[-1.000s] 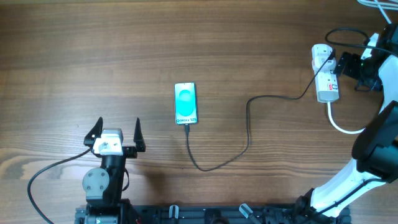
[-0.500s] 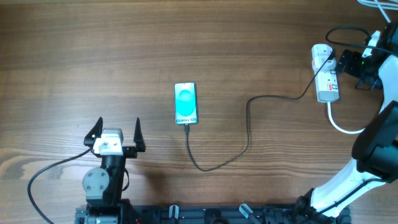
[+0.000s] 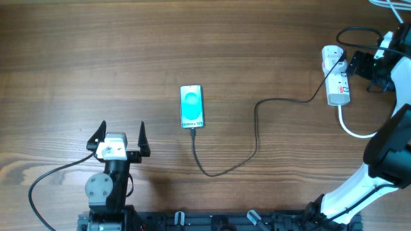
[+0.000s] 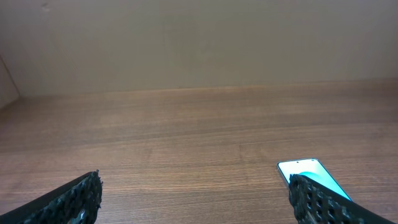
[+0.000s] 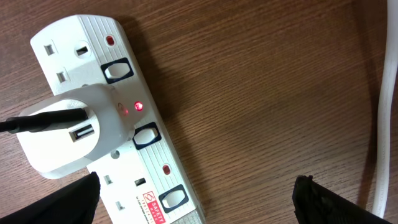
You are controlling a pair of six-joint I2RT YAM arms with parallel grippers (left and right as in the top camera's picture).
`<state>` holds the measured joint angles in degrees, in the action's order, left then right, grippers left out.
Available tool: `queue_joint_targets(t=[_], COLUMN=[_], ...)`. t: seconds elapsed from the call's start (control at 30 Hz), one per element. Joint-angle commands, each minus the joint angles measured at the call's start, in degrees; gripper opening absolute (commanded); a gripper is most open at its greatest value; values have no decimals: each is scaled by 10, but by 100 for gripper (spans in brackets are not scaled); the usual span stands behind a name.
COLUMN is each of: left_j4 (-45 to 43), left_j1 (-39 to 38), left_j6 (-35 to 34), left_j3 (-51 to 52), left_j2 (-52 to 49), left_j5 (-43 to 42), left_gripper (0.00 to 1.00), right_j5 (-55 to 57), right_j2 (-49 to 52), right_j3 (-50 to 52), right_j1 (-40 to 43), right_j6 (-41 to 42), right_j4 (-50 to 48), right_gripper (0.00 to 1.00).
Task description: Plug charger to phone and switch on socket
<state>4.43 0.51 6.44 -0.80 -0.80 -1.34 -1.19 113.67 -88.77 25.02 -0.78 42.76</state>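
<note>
**Phone and charger on a wooden table.** A phone [image 3: 192,107] with a bright turquoise screen lies flat near the middle of a wooden table [image 3: 77,51], its long side running from near to far. A thin black charger cable [image 3: 257,128] meets the phone's near end and loops toward the near edge. It then bends back and runs to a white power strip [image 3: 336,90] at the far right of the table.

The left gripper [image 3: 121,136] sits at the near left, well apart from the phone. Its two black fingers are spread wide with nothing between them. From its wrist camera, the phone shows at lower right, just beyond the right-hand finger [image 4: 320,202].

The right gripper [image 3: 353,66] hangs at the right side of the power strip, its fingers pointing toward it. Its jaws are wide apart and hold nothing. Its wrist camera looks down on the strip, where a white adapter [image 5: 74,140] sits in one outlet with the black cable entering its side. A small red light [image 5: 138,106] glows on the strip beside the adapter, and a black-rimmed rocker switch [image 5: 145,135] lies just next to it. A thicker white cable [image 3: 350,128] leaves the strip's near end and curves to the right.
</note>
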Motion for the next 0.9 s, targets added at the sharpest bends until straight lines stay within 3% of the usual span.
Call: queue_joint_targets(t=[0.0,0.87], left_j4=[-1,-1], left_j1=[5,5], left_j6=[9,9], left_j3=[5,5], left_j2=[6,6], left_j5=[6,6], left_gripper=[100,100], right_j5=[5,5], right_j2=[-17,-244], right_j3=[-5,-5], right_j1=[1,1], right_j6=[-7,-7], right_j4=[-3,-2], right_gripper=[100,100])
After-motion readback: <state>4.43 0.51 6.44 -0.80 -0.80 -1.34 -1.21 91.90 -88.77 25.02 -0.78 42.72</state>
